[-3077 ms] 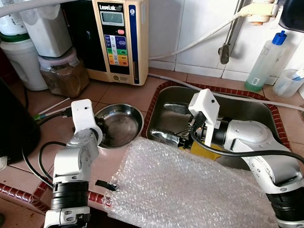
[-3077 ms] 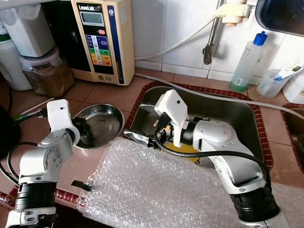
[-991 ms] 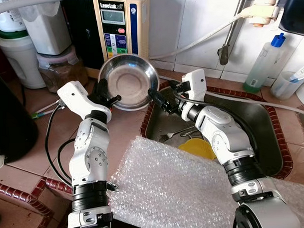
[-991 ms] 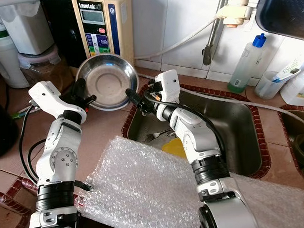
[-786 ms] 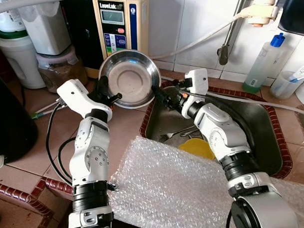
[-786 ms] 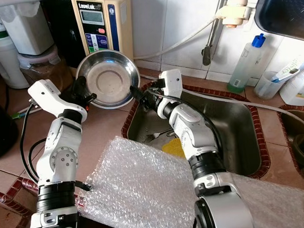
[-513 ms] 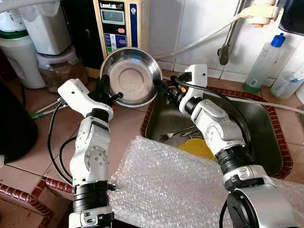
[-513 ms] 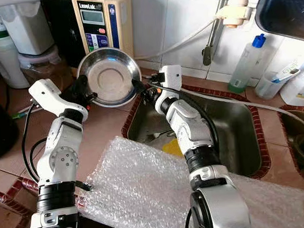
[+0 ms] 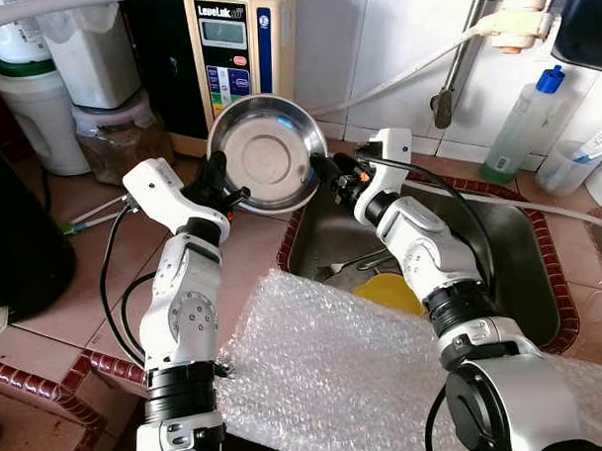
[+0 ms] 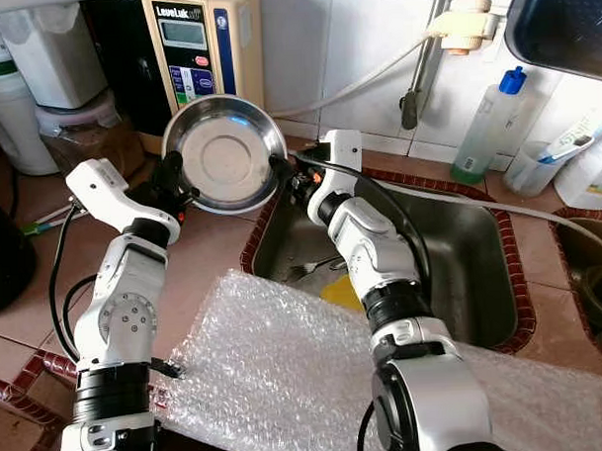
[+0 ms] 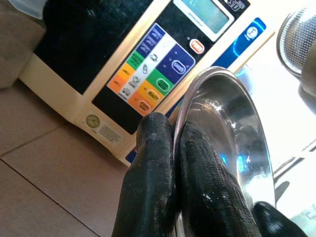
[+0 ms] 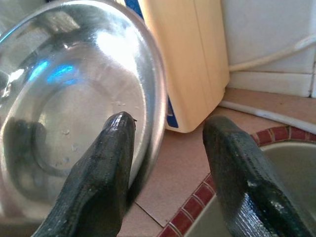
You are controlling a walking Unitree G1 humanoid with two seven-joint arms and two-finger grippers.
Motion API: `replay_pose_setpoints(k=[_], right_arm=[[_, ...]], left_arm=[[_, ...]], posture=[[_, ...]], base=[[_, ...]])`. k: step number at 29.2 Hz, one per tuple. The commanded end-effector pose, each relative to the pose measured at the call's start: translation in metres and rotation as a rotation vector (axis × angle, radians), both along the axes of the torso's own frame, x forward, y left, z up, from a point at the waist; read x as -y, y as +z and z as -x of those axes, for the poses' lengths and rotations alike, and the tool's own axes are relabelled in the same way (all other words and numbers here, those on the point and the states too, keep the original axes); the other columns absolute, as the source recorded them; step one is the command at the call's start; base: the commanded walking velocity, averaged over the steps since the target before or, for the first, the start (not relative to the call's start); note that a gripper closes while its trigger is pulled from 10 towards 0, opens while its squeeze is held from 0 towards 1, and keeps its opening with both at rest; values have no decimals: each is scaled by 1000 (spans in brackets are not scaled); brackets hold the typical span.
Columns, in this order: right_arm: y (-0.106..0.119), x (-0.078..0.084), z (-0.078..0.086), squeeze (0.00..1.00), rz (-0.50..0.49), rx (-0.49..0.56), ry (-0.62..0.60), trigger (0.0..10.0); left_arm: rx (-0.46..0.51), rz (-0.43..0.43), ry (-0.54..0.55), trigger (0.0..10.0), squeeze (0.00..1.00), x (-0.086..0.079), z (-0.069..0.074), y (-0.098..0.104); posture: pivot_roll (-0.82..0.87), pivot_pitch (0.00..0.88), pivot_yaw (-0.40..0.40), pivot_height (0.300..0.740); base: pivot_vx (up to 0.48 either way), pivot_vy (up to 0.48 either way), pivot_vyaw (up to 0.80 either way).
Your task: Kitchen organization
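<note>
Since three seconds ago the steel bowl [image 9: 269,152] has come up off the bench beside the sink and now hangs tilted in the air, its hollow facing the camera, in front of the water ionizer [image 9: 238,64] at the bench's back edge. Left gripper [image 11: 174,163] pinches the bowl's near-left rim, one finger on each face. Right gripper [image 12: 168,148] has moved in to the opposite rim with fingers spread, one fingertip [image 12: 121,123] inside the bowl, the other outside and apart from it. Below lies the sink [image 9: 520,252] with a yellow item [image 9: 392,290] in it, and bubble wrap [image 9: 356,382] covers the bench's front edge.
</note>
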State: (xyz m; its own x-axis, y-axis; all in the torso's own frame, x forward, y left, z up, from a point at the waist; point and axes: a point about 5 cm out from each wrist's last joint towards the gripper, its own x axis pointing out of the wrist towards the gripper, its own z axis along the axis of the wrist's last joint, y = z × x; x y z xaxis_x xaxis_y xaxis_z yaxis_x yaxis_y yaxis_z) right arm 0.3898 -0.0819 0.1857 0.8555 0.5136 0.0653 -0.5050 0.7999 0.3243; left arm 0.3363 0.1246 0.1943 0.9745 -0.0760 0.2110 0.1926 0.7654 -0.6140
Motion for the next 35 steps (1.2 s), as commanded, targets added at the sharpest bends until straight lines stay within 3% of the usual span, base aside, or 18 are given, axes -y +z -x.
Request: replay_pose_setpoints(k=[1, 3, 4, 7, 8, 35], right_arm=[[-2, -2, -2, 1000, -1, -25, 5, 10000], [-2, -4, -1, 1000, 11, -21, 21, 10000], [-3, -5, -2, 0, 10, -28, 19, 10000], [-4, -5, -3, 0, 2, -39, 12, 10000], [-5, -5, -3, 0, -12, -42, 5, 0], [-2, 8, -9, 0, 15, -17, -103, 0]], left_arm=[[92, 10, -89, 0, 0, 15, 4, 18], [93, 9, -91, 0, 0, 15, 4, 18], [94, 9, -94, 0, 0, 15, 4, 18], [96, 10, -97, 0, 0, 16, 4, 18], [97, 8, -100, 0, 0, 16, 4, 18], [91, -74, -47, 0, 0, 11, 3, 16]], posture=[[136, 0, -33, 740], [138, 0, -33, 740], [139, 0, -33, 740], [142, 0, -34, 740], [144, 0, -34, 740], [139, 0, -28, 740]], base=[[0, 0, 0], [0, 0, 0], [0, 0, 0], [0, 0, 0], [0, 0, 0], [0, 0, 0]])
